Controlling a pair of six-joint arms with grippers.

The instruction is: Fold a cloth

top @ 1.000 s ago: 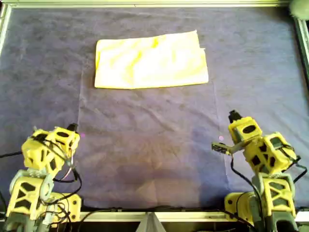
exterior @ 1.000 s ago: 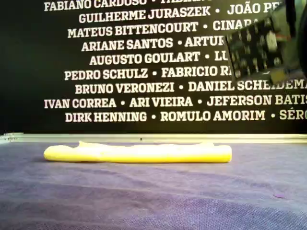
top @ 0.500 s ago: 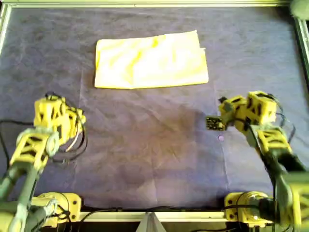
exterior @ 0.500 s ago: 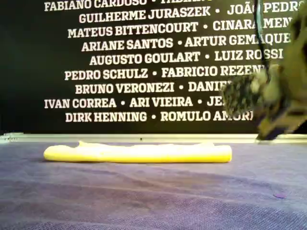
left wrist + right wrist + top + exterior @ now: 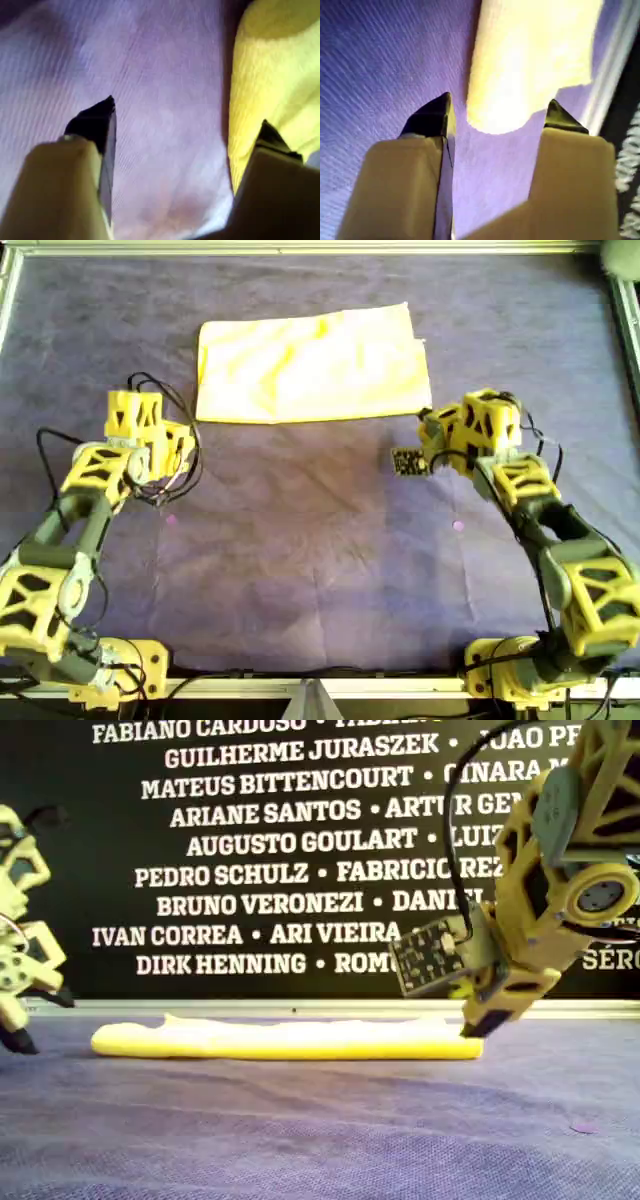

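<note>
Both arms have swung up from near edge to bright yellow soft fabric cloth (image 5: 313,365). Overhead: long axis across purple-covered tabletop (image 5: 300,540), one arm at each near corner. Wrist views: left gripper (image 5: 185,125) and right gripper (image 5: 497,117), fingers spread wide, empty, cloth corner just ahead

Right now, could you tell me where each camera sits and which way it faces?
Overhead: above, looking down on the cloth, purple covering, both arms.
Exterior: low at table level, facing the name wall; cloth edge-on, both arms.
Left wrist: on the left gripper, open jaws beside a cloth corner.
Right wrist: on the right gripper, open jaws before a cloth corner.
All share the cloth.
</note>
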